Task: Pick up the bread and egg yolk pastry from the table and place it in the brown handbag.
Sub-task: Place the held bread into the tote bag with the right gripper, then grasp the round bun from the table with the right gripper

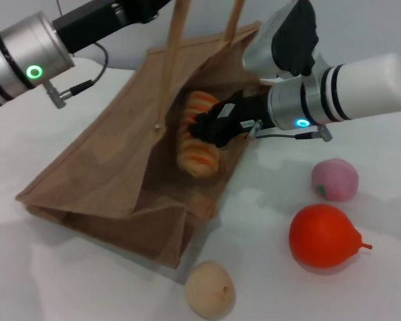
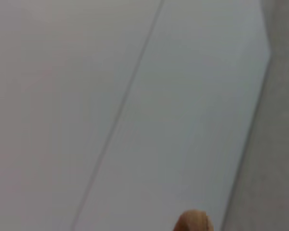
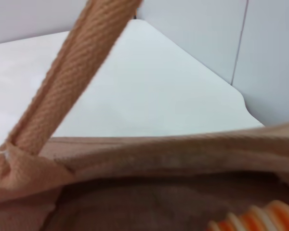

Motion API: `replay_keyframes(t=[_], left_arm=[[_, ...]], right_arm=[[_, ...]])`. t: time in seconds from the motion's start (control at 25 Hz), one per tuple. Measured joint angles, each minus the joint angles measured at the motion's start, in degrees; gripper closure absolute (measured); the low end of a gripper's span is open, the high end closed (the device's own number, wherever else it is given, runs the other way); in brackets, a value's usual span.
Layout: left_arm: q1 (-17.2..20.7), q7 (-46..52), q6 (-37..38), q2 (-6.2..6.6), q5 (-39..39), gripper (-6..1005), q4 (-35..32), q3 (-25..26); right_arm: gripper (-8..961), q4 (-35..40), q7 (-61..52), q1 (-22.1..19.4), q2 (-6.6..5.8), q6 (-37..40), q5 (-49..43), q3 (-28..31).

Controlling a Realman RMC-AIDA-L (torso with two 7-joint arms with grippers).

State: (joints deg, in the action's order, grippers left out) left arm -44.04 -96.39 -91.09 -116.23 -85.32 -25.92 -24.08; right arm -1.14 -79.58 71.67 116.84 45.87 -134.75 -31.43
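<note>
The brown handbag (image 1: 107, 167) lies tilted on the white table, its mouth open to the right and its two handles (image 1: 174, 60) pulled taut up out of the head view. In that mouth is the orange and cream striped bread (image 1: 199, 157), with my right gripper (image 1: 206, 127) closing on it. The right wrist view shows a handle strap (image 3: 72, 82), the handbag's rim (image 3: 183, 149) and an end of the bread (image 3: 260, 219). The egg yolk pastry (image 1: 210, 289) sits on the table in front of the bag. My left arm (image 1: 33, 47) reaches up past the top edge, so its gripper is out of view.
A pink ball (image 1: 335, 179) and a red-orange pear-shaped fruit (image 1: 324, 235) lie on the table to the right of the bag. The left wrist view shows only a pale wall and a small tan tip (image 2: 192, 222).
</note>
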Motion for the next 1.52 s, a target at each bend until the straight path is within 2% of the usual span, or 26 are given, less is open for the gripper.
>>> replay_keyframes(t=[0.32,0.52,0.68,0.88,1.0,1.16,1.52], left_arm=[[-1.2,0.2,-4.5,0.07,-0.6,902,0.6,0.2],[-0.4,0.3,-5.5,0.16,-1.3,902,0.6,0.8],[0.5,0.2,-5.5,0.31,-2.2,902,0.6,0.9],[2.4,-0.2,-4.9,0.45,-3.4,902,0.3,1.0],[3.5,-0.2,-4.9,0.59,-4.5,902,0.2,1.0],[4.9,-0.5,-4.4,0.73,-5.1,902,0.2,1.4],[6.0,-1.8,-4.0,0.74,-4.8,902,0.5,3.3]], right_arm=[[792,-1.2,7.4,0.0,0.24,0.3,0.1,1.0],[849,-4.0,18.6,-1.4,0.04,1.2,0.1,6.6],[912,-4.4,24.0,-2.8,-0.09,2.4,0.1,8.5],[735,-3.9,24.7,-4.1,-0.25,3.4,0.1,9.9],[633,-2.6,24.8,-5.1,-0.51,6.8,0.1,10.9],[390,0.9,24.8,-7.8,-0.68,13.6,0.1,12.8],[254,4.3,24.8,-10.2,-0.74,17.3,0.2,13.7]])
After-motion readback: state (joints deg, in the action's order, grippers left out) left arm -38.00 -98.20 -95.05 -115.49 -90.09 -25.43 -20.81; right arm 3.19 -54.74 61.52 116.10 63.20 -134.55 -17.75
